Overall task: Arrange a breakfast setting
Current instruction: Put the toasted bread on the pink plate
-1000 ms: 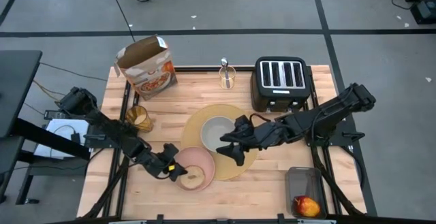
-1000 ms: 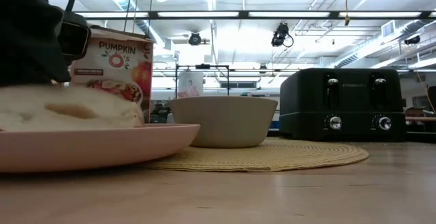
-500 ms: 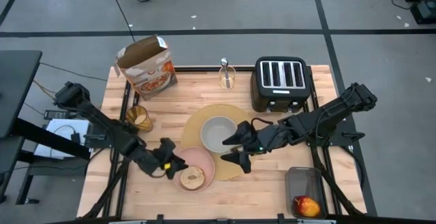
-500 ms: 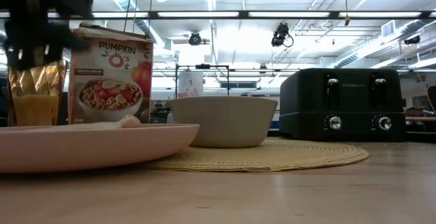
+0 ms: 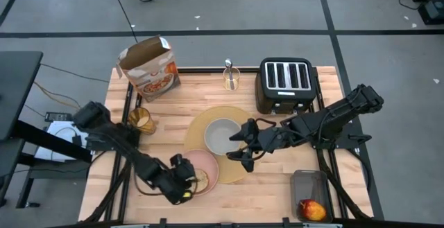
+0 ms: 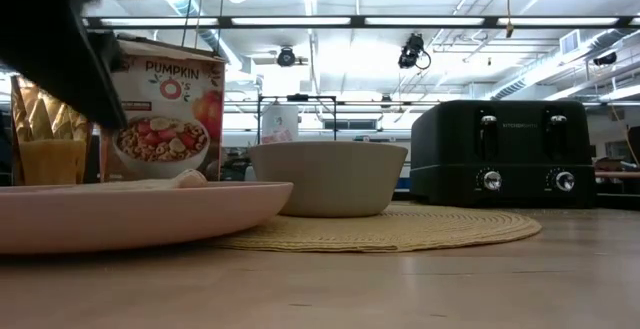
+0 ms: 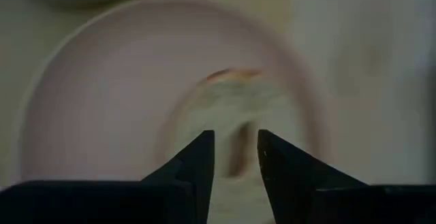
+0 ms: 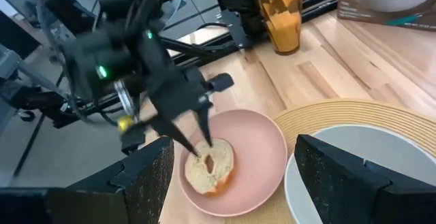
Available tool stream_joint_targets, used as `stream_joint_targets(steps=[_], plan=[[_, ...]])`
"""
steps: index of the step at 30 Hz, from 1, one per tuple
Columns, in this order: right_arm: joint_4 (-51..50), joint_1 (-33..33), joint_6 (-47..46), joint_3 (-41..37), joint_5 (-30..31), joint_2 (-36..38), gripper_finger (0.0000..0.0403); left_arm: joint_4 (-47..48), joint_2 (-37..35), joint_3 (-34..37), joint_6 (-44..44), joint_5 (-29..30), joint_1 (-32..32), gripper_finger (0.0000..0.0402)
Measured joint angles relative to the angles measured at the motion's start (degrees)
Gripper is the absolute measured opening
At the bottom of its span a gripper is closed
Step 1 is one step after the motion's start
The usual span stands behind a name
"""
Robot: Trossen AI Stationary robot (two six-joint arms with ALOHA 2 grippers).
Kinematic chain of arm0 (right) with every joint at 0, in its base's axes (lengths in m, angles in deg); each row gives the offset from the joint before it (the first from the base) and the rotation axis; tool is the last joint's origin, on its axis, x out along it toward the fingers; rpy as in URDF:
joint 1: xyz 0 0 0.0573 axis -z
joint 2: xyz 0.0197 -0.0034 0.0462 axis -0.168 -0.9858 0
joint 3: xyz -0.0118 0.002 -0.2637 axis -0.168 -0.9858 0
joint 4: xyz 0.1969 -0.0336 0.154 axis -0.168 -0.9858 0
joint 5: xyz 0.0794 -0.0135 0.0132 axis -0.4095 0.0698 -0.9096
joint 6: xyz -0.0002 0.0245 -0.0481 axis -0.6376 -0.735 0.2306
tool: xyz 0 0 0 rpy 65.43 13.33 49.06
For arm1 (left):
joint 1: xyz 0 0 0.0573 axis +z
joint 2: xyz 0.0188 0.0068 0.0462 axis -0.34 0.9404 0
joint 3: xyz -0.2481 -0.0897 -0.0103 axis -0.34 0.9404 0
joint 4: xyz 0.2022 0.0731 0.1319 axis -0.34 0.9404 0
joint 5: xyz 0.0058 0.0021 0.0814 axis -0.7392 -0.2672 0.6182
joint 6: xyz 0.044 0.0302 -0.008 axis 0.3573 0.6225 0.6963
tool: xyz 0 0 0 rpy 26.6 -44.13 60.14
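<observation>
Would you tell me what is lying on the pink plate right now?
A bagel half lies on the pink plate, toward its outer side. The left claw hangs above it, hiding part of the bagel from overhead.

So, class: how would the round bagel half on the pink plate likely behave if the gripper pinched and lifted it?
The round bagel half looks fairly thick and bready, so probably light and crushable. Lying flat on the shallow pink plate, it may slide rather than roll. The left gripper hovers over it, fingers narrowly apart.

The left wrist view is blurred — pink plate (image 7: 102, 115) and bagel half (image 7: 238, 115) show only as soft shapes. In the low view, a dark arm covers part of the amber tumbler (image 6: 45, 139) — the plate's left side is cut off.
</observation>
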Motion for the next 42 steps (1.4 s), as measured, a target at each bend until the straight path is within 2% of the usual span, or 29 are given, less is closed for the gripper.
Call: stream_joint_targets(steps=[7,12,18,22,28,34,42], plan=[[0.0,0.1,-0.2,0.0,-0.9,0.0,0.0309,0.0,3.1,-1.5,7.4,-0.1,1.1,0.013],[-0.1,0.1,-0.2,0.0,-1.1,0.0,0.0309,-0.1,3.2,-1.6,13.3,-0.6,0.7,0.0171],[-0.1,0.1,-0.4,0.0,-2.0,0.0,0.0309,1.1,3.8,-1.5,15.2,-0.7,2.6,0.0226],[0.2,0.1,-0.4,0.0,-2.0,0.0,0.0307,2.4,4.0,-1.5,18.2,-0.7,4.1,0.0248],[0.8,0.1,-0.5,0.0,-2.0,0.0,0.0306,9.9,2.3,-1.6,18.3,-1.8,6.8,0.025],[0.8,0.1,-0.5,0.0,-2.0,0.0,0.0306,10.0,0.3,-3.9,19.8,-2.0,5.5,0.025],[0.8,0.1,-0.5,0.0,-2.0,0.0,0.0306,11.6,3.1,-3.9,19.4,-1.6,3.6,0.025]])
